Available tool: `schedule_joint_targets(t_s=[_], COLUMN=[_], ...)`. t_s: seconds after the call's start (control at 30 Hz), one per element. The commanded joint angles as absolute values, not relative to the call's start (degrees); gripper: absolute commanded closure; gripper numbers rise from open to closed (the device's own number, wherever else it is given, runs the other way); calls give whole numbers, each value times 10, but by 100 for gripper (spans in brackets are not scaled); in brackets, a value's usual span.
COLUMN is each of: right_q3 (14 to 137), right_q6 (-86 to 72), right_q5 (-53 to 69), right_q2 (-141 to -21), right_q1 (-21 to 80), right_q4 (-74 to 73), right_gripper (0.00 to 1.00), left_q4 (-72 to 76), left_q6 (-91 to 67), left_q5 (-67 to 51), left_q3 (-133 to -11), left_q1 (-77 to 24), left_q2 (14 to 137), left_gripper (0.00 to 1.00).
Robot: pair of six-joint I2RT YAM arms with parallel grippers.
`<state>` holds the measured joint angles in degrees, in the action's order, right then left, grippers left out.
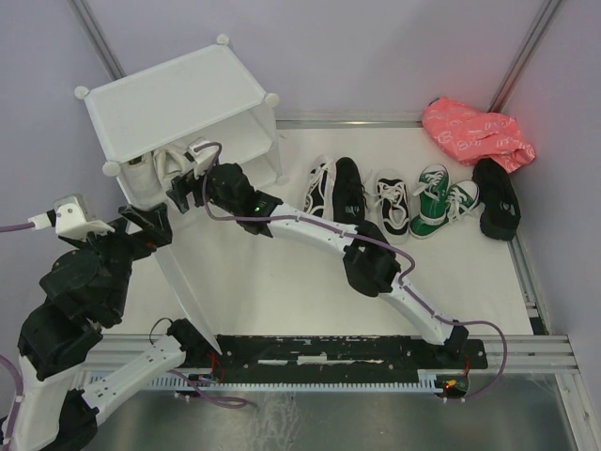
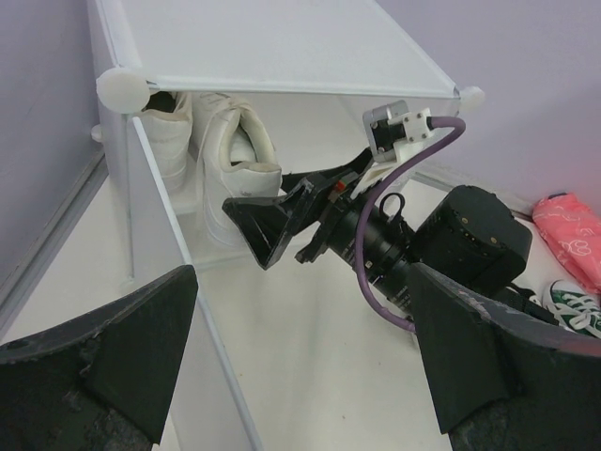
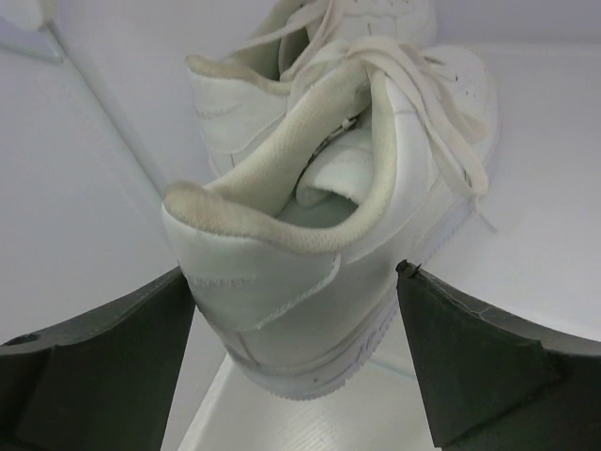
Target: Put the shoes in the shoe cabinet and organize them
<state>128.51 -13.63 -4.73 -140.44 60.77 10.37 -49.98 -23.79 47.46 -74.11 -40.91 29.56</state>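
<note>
Left fingers (image 2: 103,362): spread wide, nothing in them. They hang just beside the swung-open door panel (image 1: 183,282), which runs out toward you from the shoe cabinet (image 1: 178,94).

Right fingers (image 3: 103,366): wide open too, one on each side of the heel of a white sneaker (image 3: 282,254). The heel sits between them. I can't tell if either finger actually touches it, but they are not clamped on it.

Key relation: the sneaker is dead ahead of the right fingers, heel toward them, toe and laces pointing away into the cabinet. The long axis runs at a slant to the arm's reach. It rests on the inner shelf at the cabinet's opening, with a second white sneaker (image 2: 169,141) just beside it, deeper toward the wall.

Judgement: this pair is as good as shelved. Any nudge or pull-back should go straight along the shoe's axis so you don't twist the heel sideways.

Farther out on the surface (image 1: 300,291), right of the cabinet, is a row waiting to go in:
- a black sneaker with white laces (image 1: 322,188)
- a plain black shoe (image 1: 349,188) touching it
- another laced black sneaker (image 1: 390,202)
- two green sneakers (image 1: 441,202)
- one more black shoe (image 1: 496,197)

The right arm is the nearer one for all of these. A pink bag (image 1: 474,132) lies at the far corner.
</note>
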Motion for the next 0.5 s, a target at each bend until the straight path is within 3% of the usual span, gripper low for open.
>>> schedule_joint_targets(t_s=[0.0, 0.2, 0.23, 0.43, 0.47], right_q3=[1382, 1385, 1388, 1382, 1374], right_q6=[-142, -147, -145, -143, -143], right_q5=[-76, -92, -97, -101, -102], right_q2=[-1442, -1464, -1466, -1466, -1462], right_q1=[611, 610, 610, 602, 601], right_q4=[81, 106, 105, 110, 118], right_gripper=[8, 22, 27, 78, 92], left_q4=[-493, -497, -498, -498, -499], left_q6=[-223, -222, -222, -223, -223], left_q5=[477, 480, 481, 482, 482], left_q3=[-756, -759, -760, -760, -760], left_q1=[-408, -409, -409, -409, -409], left_q2=[293, 290, 290, 290, 290], left_gripper=[1, 1, 1, 1, 1])
